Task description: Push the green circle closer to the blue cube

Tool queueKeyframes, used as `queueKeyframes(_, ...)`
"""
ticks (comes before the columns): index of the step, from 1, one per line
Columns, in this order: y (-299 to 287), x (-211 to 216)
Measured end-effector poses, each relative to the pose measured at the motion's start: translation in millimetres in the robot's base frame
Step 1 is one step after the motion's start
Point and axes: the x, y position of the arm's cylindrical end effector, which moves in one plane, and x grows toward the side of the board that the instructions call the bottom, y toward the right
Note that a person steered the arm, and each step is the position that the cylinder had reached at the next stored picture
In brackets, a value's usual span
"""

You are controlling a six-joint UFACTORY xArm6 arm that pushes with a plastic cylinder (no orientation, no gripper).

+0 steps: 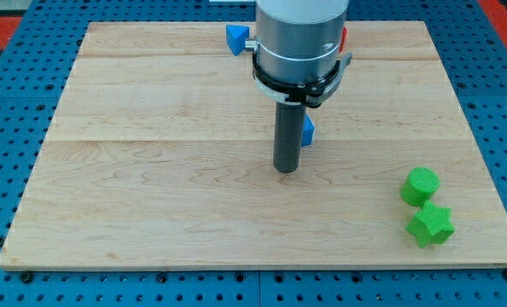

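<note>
The green circle (420, 185) sits near the board's right edge, in the lower right. A blue block (307, 130), likely the blue cube, shows partly behind the rod at the board's middle. My tip (286, 169) rests on the board just below and left of that blue block, far to the left of the green circle. A green star-shaped block (431, 225) lies just below the green circle.
Another blue block (236, 37) sits at the view's top, left of the arm's body. A sliver of a red block (343, 39) shows at the arm's right side. The wooden board (151, 170) lies on a blue perforated table.
</note>
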Motion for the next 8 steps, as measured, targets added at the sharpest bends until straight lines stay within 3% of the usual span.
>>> queueKeyframes(3, 27, -26)
queueKeyframes(4, 153, -38)
queueKeyframes(5, 238, 3)
queueKeyframes(6, 228, 58)
queueKeyframes(7, 163, 24)
queueKeyframes(8, 98, 21)
